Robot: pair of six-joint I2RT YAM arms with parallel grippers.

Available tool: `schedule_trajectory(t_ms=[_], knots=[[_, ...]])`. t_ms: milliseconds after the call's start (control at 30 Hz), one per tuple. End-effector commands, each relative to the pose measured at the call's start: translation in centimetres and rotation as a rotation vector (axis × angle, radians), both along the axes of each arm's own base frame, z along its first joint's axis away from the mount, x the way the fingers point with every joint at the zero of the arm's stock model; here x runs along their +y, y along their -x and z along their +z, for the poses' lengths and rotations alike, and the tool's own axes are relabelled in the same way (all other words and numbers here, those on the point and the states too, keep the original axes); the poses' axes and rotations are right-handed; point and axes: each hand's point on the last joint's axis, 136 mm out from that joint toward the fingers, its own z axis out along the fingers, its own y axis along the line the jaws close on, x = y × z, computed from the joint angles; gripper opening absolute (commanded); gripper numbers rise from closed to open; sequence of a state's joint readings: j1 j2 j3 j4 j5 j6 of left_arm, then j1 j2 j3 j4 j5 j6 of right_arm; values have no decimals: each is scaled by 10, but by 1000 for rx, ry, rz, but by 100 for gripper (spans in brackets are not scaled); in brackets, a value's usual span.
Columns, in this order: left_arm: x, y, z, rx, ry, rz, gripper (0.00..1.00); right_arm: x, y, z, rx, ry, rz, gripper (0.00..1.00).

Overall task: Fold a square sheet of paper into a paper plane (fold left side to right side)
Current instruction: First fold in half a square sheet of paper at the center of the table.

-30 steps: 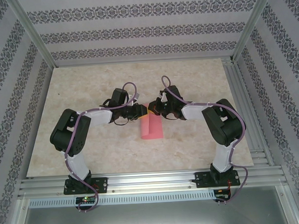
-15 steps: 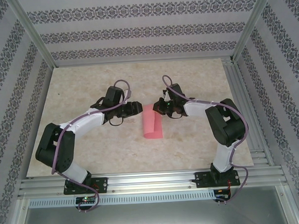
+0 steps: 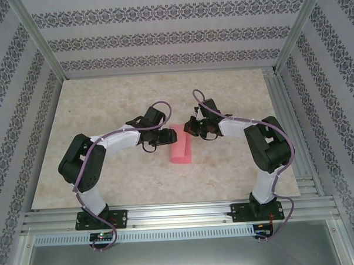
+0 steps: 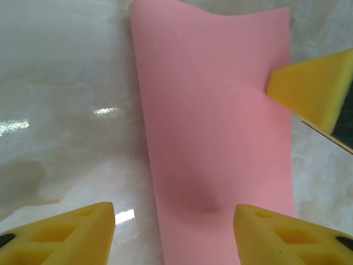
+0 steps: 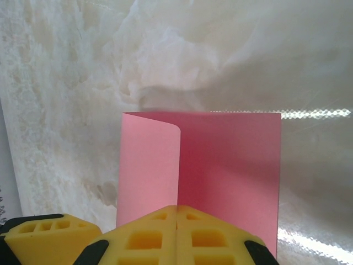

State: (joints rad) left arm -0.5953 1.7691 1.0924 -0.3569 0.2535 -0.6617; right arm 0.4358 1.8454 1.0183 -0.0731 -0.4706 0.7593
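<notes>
Folded pink paper sheet (image 3: pixel 180 147) laid on marbled bench (image 3: pixel 132 176), far end flanked by left hand (image 3: pixel 166 137) and right hand (image 3: pixel 189 129)

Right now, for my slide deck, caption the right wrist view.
Right gripper pinches the loosely folded thin pink-red paper sheet lying on a pale marbled tabletop.

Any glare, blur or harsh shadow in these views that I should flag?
Top external: even light, sharp, no harsh shadows. Left wrist: small glare spots on the table, the left gripper fingertips slightly soft near the lens. Right wrist: glare streak on the table beside the square sheet of paper.
</notes>
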Motion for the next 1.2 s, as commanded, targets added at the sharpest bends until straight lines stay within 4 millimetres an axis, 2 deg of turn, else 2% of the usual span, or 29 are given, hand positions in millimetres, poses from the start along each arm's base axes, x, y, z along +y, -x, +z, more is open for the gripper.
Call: schedule_trajectory(t_ms=[0,400,700,833,933,1167], knots=[[-1,1,-7,9,-60,-10,56,-6,-1,5,-31,22,-3,3],[-15,2,-15,28,-56,-36,52,-10,0,0,-26,45,1,6],[-22,2,-23,38,-62,-54,52,-13,-1,7,-36,47,2,24],[-24,1,-26,42,-63,-58,53,-25,0,12,-48,86,-5,32],[-25,1,-28,45,-66,-62,54,-41,2,13,-52,148,-9,39],[-28,1,-34,57,-80,-62,55,-64,12,10,-47,173,-39,39]])
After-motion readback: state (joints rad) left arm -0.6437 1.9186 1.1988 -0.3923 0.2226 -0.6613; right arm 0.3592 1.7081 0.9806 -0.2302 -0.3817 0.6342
